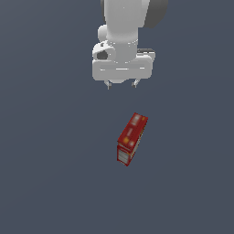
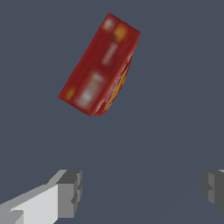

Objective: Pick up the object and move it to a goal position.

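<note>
Presently: gripper [image 1: 121, 84], jaws spread wide, empty, poised above the floor [image 1: 45, 183]. Box [image 1: 131, 139], red, elongated, standing on a narrow side and skewed on the floor, apart from the fingers [image 2: 70, 192]. Probably light, rigid, smooth-sided; likely best pinched across its narrow width at mid-length, wrist turned to match its slant

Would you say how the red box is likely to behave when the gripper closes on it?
The red box looks flat-sided and rigid, so it probably won't roll or flex. Being elongated, it may swivel if the open gripper grips it off-centre.
</note>
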Tool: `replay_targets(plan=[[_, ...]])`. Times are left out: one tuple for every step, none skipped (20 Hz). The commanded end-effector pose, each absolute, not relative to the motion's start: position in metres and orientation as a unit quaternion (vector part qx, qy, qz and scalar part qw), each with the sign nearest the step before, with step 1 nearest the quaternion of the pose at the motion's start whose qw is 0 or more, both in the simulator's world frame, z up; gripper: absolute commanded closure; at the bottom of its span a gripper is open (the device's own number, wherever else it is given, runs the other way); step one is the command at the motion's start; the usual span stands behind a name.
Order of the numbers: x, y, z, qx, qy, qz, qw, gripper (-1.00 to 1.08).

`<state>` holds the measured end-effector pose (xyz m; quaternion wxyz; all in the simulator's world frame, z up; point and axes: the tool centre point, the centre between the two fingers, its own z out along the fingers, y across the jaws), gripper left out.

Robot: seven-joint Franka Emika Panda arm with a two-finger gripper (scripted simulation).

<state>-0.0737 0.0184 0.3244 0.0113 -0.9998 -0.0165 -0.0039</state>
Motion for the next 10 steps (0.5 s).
replay_targets(plan=[[-0.074, 0.018, 0.324, -1.000, -0.016, -0.004, 0.011, -0.92], [-0.074, 0.019, 0.324, -1.000, -0.017, -0.003, 0.011, -0.92], [-0.075, 0.020, 0.323, -1.000, -0.017, -0.001, 0.011, -0.92], [-0.076, 0.022, 0.321, -1.000, -0.018, 0.002, 0.010, -0.92], [-0.077, 0.026, 0.318, -1.000, -0.020, 0.006, 0.009, -0.92], [-0.079, 0.029, 0.315, -1.000, -0.021, 0.011, 0.008, -0.92], [-0.081, 0.033, 0.312, -1.000, -0.023, 0.016, 0.007, -0.92], [-0.082, 0.035, 0.309, -1.000, -0.024, 0.019, 0.007, -0.92], [-0.083, 0.037, 0.308, -0.999, -0.024, 0.021, 0.006, -0.92], [-0.083, 0.038, 0.307, -0.999, -0.025, 0.022, 0.006, -0.92]])
